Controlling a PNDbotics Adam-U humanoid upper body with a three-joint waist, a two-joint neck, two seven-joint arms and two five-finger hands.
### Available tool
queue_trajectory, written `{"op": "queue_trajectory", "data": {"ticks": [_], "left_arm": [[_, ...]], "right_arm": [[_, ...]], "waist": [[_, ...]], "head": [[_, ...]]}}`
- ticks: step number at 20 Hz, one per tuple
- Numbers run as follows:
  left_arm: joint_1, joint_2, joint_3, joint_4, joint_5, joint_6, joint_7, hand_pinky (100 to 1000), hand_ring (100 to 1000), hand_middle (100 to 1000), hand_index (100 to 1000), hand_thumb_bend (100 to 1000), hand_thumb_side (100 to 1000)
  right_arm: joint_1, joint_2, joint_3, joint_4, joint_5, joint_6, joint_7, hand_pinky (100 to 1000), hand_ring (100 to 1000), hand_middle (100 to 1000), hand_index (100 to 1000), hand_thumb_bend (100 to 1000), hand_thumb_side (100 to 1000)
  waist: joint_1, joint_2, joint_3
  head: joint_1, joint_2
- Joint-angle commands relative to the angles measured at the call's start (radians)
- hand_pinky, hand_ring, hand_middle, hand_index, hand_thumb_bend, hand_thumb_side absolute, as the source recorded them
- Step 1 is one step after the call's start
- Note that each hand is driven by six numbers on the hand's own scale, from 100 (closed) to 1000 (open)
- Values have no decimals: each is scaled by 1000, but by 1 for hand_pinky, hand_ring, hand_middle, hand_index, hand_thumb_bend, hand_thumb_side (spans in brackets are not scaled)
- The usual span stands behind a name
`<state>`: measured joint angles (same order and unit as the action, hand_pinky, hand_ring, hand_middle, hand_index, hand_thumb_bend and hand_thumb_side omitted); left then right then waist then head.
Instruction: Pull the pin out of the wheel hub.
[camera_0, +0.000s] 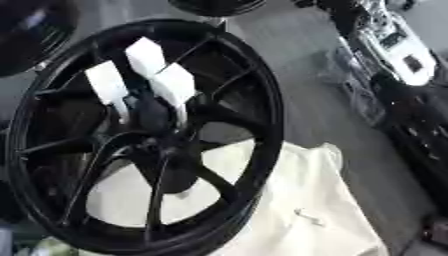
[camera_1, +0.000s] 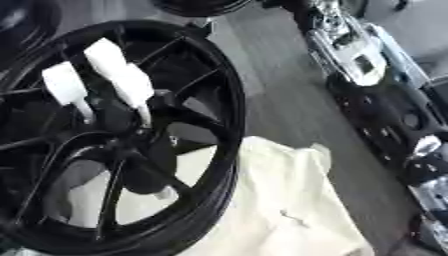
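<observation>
A black spoked wheel (camera_0: 262, 100) lies tilted across the left of the view. At its hub (camera_0: 157, 125) three white blocks (camera_0: 144, 56) stand up on thin stems; I cannot tell which of them is the pin. My right arm (camera_1: 363, 60), black with silver and white parts, runs from the top down the right side, well away from the hub. Its hand (camera_1: 427, 150) shows only as a blurred shape near the right edge. My left hand shows in no view.
A cream cloth (camera_0: 306, 200) lies under the wheel and spreads to the lower right, with a small metal piece (camera_0: 308, 217) on it. Another black wheel (camera_0: 26, 35) sits at the top left, and a dark round thing (camera_0: 214, 5) at the top edge. Grey floor (camera_0: 306, 100) separates the wheel from my arm.
</observation>
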<state>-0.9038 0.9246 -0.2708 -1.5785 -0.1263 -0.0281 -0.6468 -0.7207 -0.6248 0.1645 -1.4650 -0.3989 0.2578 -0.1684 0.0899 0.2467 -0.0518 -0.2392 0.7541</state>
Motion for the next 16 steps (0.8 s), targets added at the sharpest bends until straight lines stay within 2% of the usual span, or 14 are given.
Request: {"op": "queue_trajectory", "data": {"ticks": [1,11,16], "left_arm": [[-9,44,21,-13,-3,-2,0,818,749,730,799,375,590],[5,55,10,-29,-5,4,-11,824,758,740,813,392,616],[30,81,-9,-69,-13,82,13,838,770,752,823,406,618]], "right_arm": [[-14,-28,-7,-18,0,2,1,729,636,677,771,483,428],[-13,-31,-5,-18,4,2,1,729,636,677,770,484,427],[-11,-35,-4,-16,7,3,2,729,636,677,770,486,428]], "waist": [[-4,-28,3],[-3,-29,4],[1,-28,6]], "head": [[10,7],[26,16],[49,16]]}}
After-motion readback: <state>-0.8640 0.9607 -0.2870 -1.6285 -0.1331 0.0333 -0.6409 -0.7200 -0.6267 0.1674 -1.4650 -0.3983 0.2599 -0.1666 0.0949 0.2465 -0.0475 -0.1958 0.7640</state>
